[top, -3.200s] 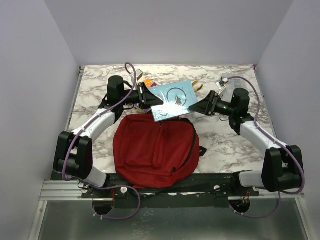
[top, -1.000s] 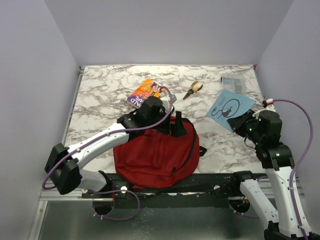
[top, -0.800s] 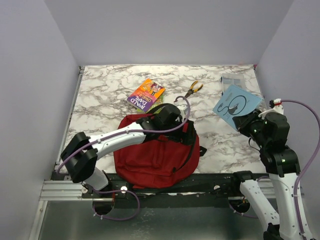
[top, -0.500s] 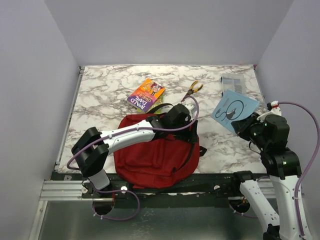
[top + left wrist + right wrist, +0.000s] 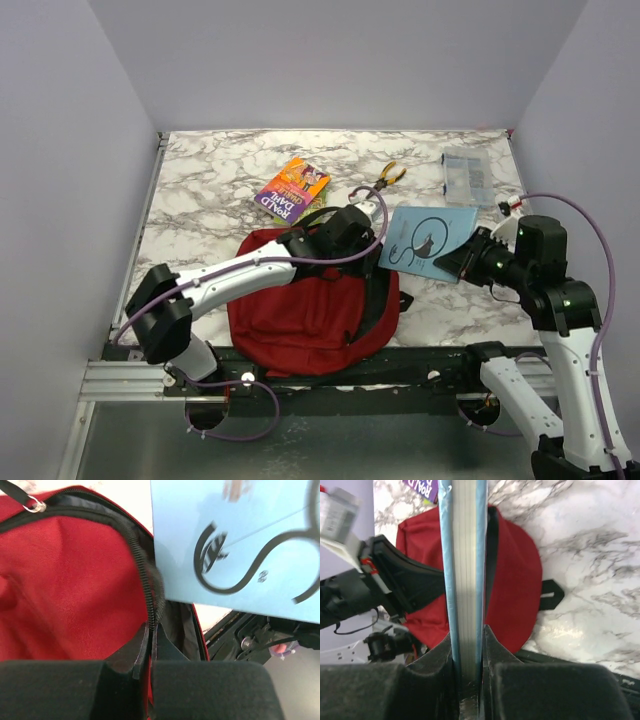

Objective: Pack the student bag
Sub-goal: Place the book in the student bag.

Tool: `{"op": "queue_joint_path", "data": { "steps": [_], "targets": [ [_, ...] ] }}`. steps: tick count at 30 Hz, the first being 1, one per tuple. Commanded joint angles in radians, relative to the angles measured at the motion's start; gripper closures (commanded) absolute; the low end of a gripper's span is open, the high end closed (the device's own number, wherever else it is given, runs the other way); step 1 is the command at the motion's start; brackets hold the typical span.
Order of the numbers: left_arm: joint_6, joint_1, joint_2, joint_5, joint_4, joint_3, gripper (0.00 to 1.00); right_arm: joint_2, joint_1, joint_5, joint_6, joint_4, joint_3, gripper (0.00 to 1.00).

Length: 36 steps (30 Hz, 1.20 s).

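Observation:
The student bag (image 5: 300, 310), dark red with black zippers, lies at the table's near middle. My left gripper (image 5: 366, 262) reaches across it to its right rim. In the left wrist view this gripper (image 5: 150, 628) is shut on the bag's black zipper edge (image 5: 148, 585), beside red fabric (image 5: 65, 580). My right gripper (image 5: 462, 262) is shut on a light blue book (image 5: 425, 238) held just right of the bag. The right wrist view shows the book's page edge (image 5: 465, 555) clamped between the fingers of that gripper (image 5: 468, 630), with the bag (image 5: 517, 580) beneath it.
An orange and purple paperback (image 5: 293, 189) lies behind the bag. Yellow-handled pliers (image 5: 386, 178) rest at the back middle. A clear plastic box (image 5: 466, 174) sits at the back right. The left arm (image 5: 395, 585) stretches over the bag.
My left gripper moved to the bag's right rim and shut on the zipper edge. My right arm swung the blue book rightwards, close to the bag.

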Motion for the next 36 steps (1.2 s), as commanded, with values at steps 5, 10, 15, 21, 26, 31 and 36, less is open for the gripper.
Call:
{"op": "queue_joint_path", "data": {
  "steps": [5,10,15,21,26,31,36],
  "targets": [
    [-0.023,-0.007,-0.232,-0.19,0.031,-0.013,1.0,0.032,0.035,-0.234,0.047,-0.028,0.012,0.99],
    [-0.031,-0.007,-0.301,-0.139,0.087,-0.036,1.0,0.039,0.063,-0.369,0.114,0.085,-0.118,0.99],
    [-0.048,-0.009,-0.29,-0.042,0.089,-0.004,1.0,0.069,0.071,-0.448,0.169,0.234,-0.234,0.99],
    [-0.068,-0.007,-0.26,0.038,0.097,0.025,1.0,0.096,0.071,-0.541,0.312,0.511,-0.383,0.99],
    [-0.064,-0.007,-0.227,0.084,0.099,0.056,1.0,0.154,0.08,-0.585,0.395,0.713,-0.49,0.99],
    [-0.055,-0.008,-0.189,0.142,0.096,0.098,1.0,0.182,0.138,-0.554,0.551,1.032,-0.58,1.0],
    [-0.025,-0.007,-0.145,0.172,0.067,0.148,1.0,0.348,0.357,-0.413,0.654,1.382,-0.675,0.99]
  ]
}}
